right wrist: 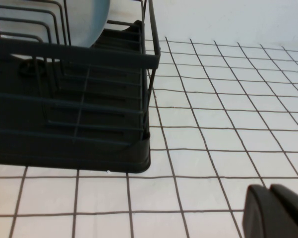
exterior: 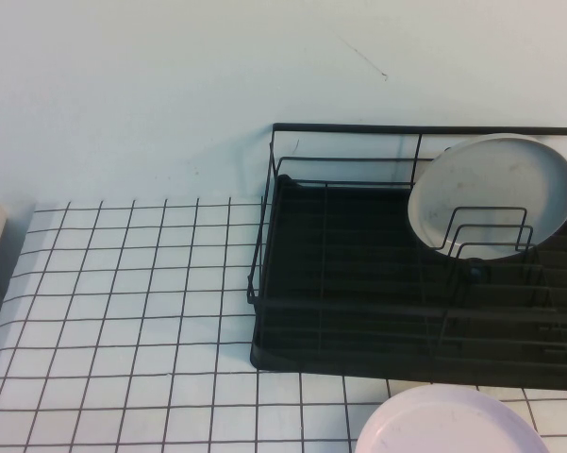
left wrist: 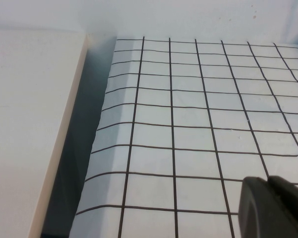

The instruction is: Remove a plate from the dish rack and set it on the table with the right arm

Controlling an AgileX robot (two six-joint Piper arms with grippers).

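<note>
So the plate point(exterior: 495, 193) is leaning upright in the dish rack point(exterior: 358, 283), propped in the wire loops toward the rack's back right. The right gripper point(right wrist: 275, 212) hangs low over the gridded surface point(exterior: 123, 311) just outside the rack's corner, well apart from the plate, nothing in it, can't tell how wide it's open. The left gripper point(left wrist: 272, 207) is over bare grid, same deal. A pinkish plate point(exterior: 453, 425) lies in front of the rack.
</note>
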